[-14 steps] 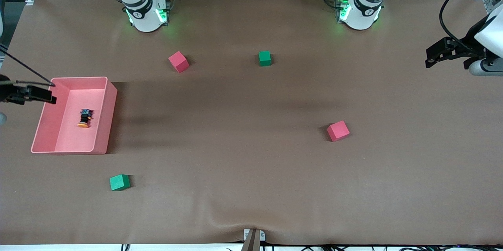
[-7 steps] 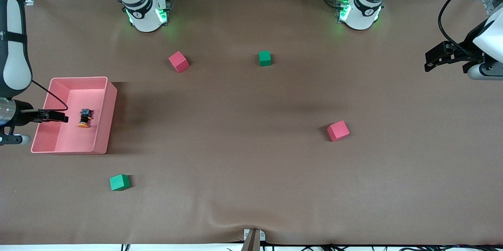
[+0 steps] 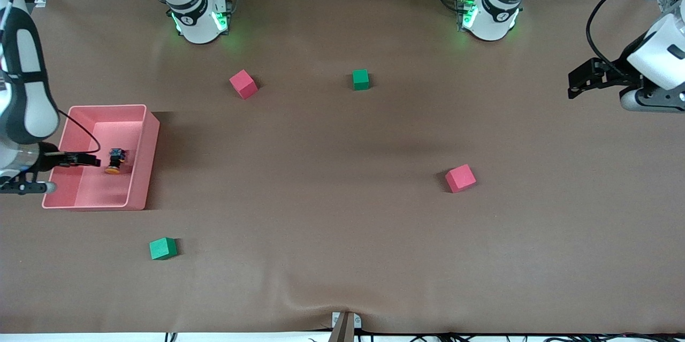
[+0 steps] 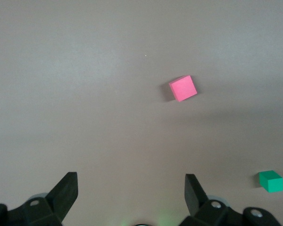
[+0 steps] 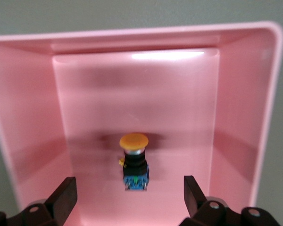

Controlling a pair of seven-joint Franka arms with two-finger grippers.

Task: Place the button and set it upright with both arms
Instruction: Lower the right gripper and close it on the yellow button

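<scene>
Fingers spread wide, the right gripper (image 3: 91, 160) hangs above the pink bin (image 3: 140, 112), lined up on the button (image 3: 114, 161), which lies on its side on the bin floor, apparently for a pick. The right wrist view shows its orange cap (image 5: 134, 140) and blue end clearly. At its own table end, the left gripper (image 3: 578, 81) waits, also open, over bare tabletop.

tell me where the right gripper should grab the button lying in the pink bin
Probably the black body, between orange cap and bluish end. The button lies on its side in the pink bin, so come from above; the right gripper is open and still above it.
</scene>
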